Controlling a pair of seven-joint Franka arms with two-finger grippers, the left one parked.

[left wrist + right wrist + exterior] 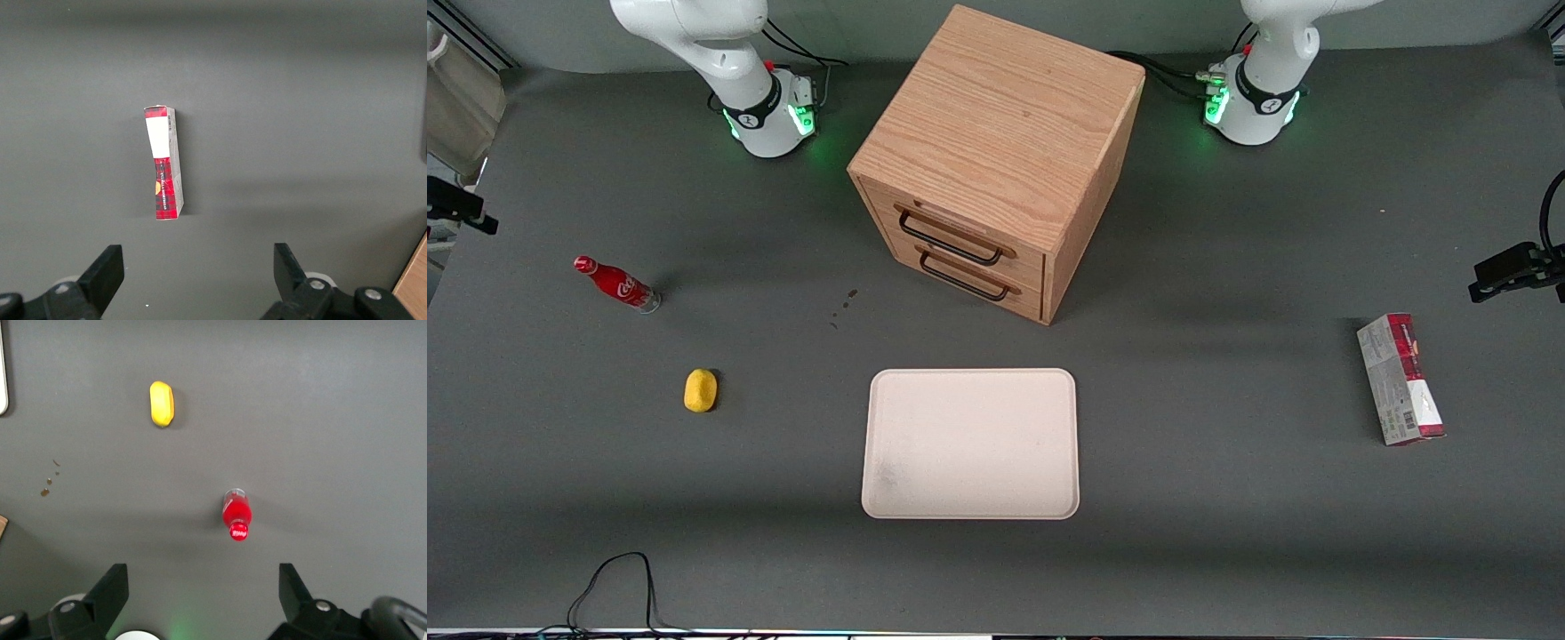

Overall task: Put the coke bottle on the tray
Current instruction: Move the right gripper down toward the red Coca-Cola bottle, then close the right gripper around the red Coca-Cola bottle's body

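The coke bottle (616, 284), small and red with a red cap, stands on the grey table toward the working arm's end. The right wrist view looks down on it (236, 513), cap toward the camera. My right gripper (203, 587) hangs high above the table, open and empty, its two dark fingers (113, 587) spread wide, well above the bottle and not touching it. The gripper itself shows at the left edge of the front view. The pinkish-cream tray (969, 444) lies flat and bare near the table's front middle, nearer the front camera than the cabinet.
A yellow lemon-like lump (701, 390) lies between the bottle and the tray, nearer the front camera than the bottle; it also shows in the right wrist view (161, 403). A wooden drawer cabinet (996, 151) stands mid-table. A red-and-grey carton (1400, 378) lies toward the parked arm's end.
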